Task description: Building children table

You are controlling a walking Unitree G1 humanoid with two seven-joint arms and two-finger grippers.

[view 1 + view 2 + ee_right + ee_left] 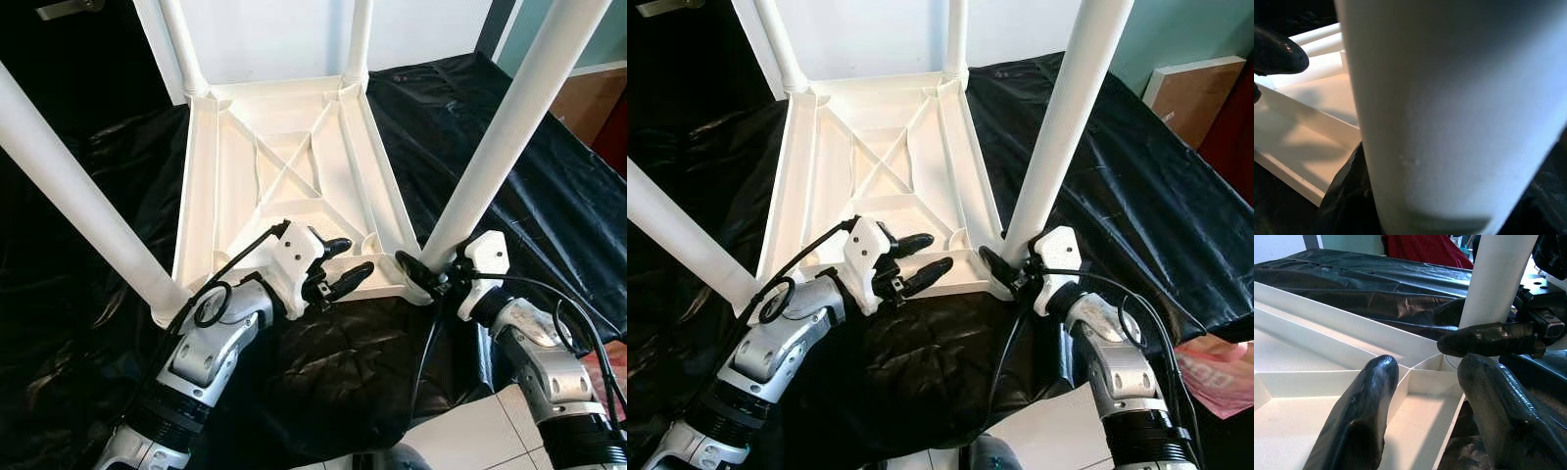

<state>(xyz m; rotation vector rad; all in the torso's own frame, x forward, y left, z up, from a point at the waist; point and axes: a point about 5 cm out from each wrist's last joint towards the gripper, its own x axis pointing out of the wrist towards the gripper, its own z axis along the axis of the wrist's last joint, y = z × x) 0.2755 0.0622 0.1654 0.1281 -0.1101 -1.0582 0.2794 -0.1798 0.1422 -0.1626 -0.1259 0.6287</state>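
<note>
A white children's table (284, 166) lies upside down on a black plastic sheet (549, 196), its four white legs pointing up. My right gripper (423, 269) is shut on the base of the near right leg (509, 127), a black finger (1484, 339) on either side. In the right wrist view that leg (1459, 112) stands very close. My left gripper (351, 258) is open at the table's near rim, left of that leg. One of its fingers (1359, 416) is over the ribbed underside and the other finger (1498, 401) is over the sheet.
The near left leg (69, 196) slants up on my left, and two far legs (181, 44) rise by the white wall. A wooden board (1190, 93) leans at the right. A pink object (1215, 377) and white floor tile (470, 436) lie near my right arm.
</note>
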